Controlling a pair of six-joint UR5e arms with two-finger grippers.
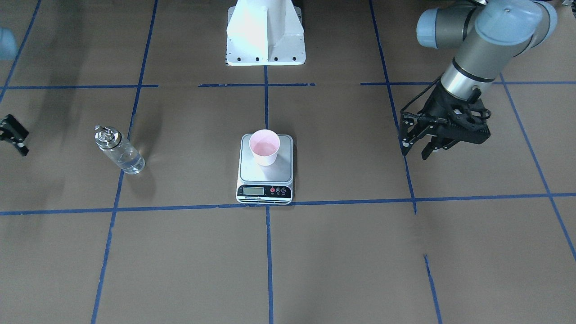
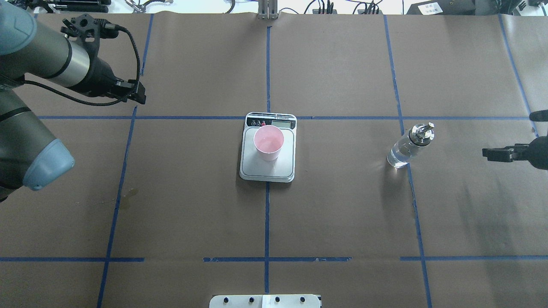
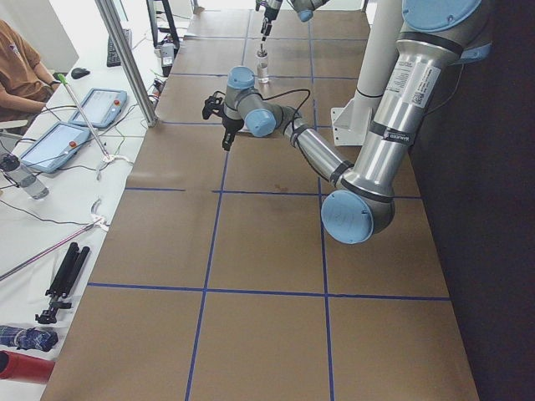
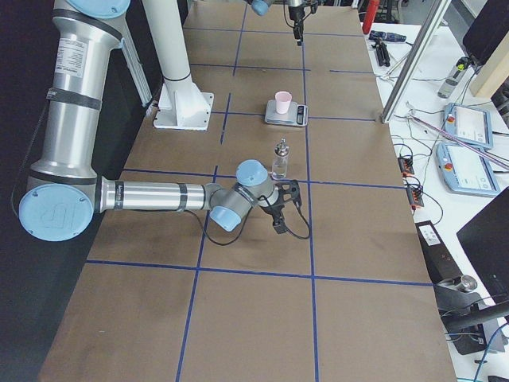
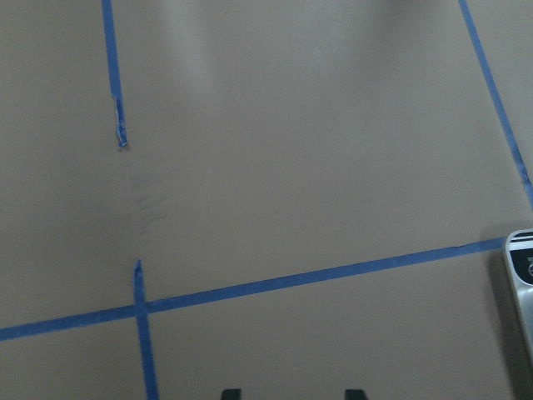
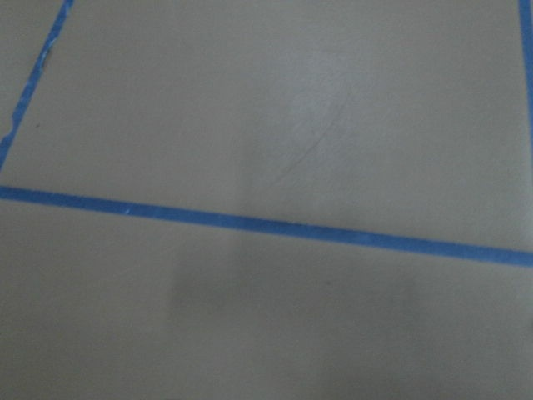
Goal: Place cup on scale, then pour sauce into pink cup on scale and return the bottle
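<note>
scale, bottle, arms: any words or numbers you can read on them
Nothing can be read with certainty.
scale display: digits too faint to read.
Print by the buttons and below the display: too small.
bottle: nothing legible at this size.
label on the left arm: blurred.

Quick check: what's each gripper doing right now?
Left gripper: open, holding nothing.
Right gripper: holding nothing; it is open.
</note>
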